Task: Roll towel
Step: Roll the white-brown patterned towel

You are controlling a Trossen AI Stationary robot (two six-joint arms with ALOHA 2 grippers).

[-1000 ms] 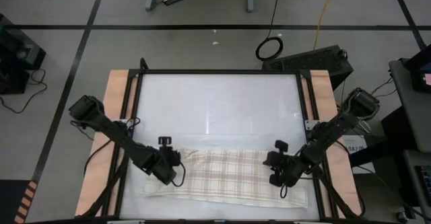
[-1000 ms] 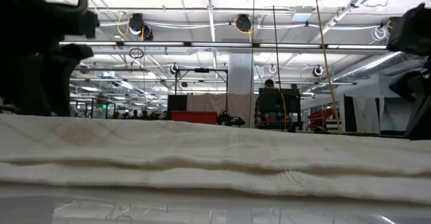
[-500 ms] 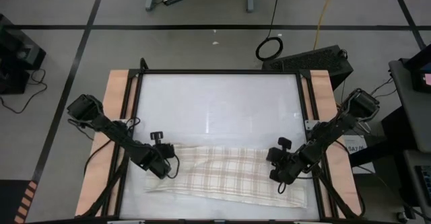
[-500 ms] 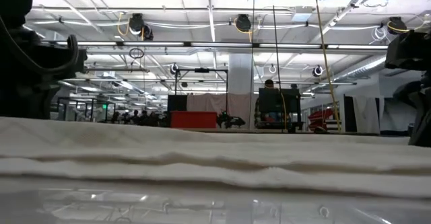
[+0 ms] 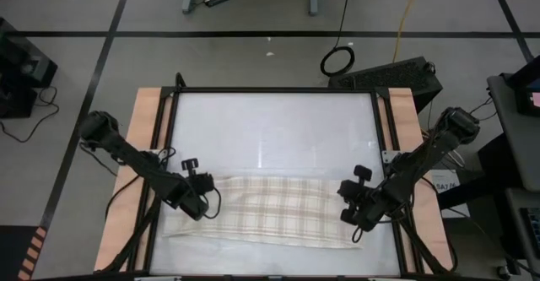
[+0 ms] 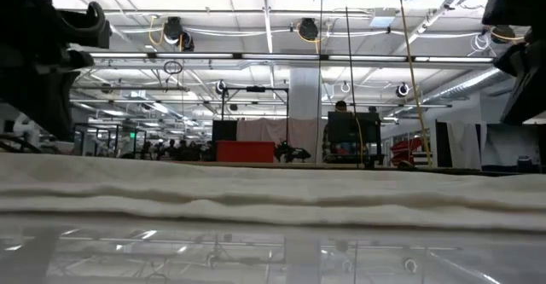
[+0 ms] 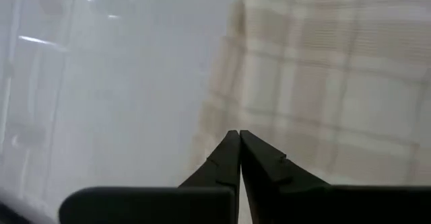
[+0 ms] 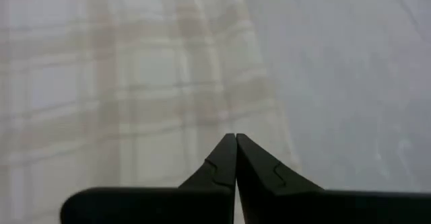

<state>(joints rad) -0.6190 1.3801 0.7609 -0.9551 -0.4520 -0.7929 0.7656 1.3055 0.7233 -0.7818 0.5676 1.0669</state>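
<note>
Both arms (image 5: 135, 159) farther apart, towel (image 5: 270, 213) flatter

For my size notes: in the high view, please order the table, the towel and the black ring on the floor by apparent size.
1. Table, largest.
2. Towel.
3. Black ring, smallest; it lies lower, on the floor, so it may look slightly smaller.

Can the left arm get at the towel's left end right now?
Probably yes: the left gripper, fingers shut, sits right at the towel's left end, with nothing between. The right gripper is at the far end.
</note>
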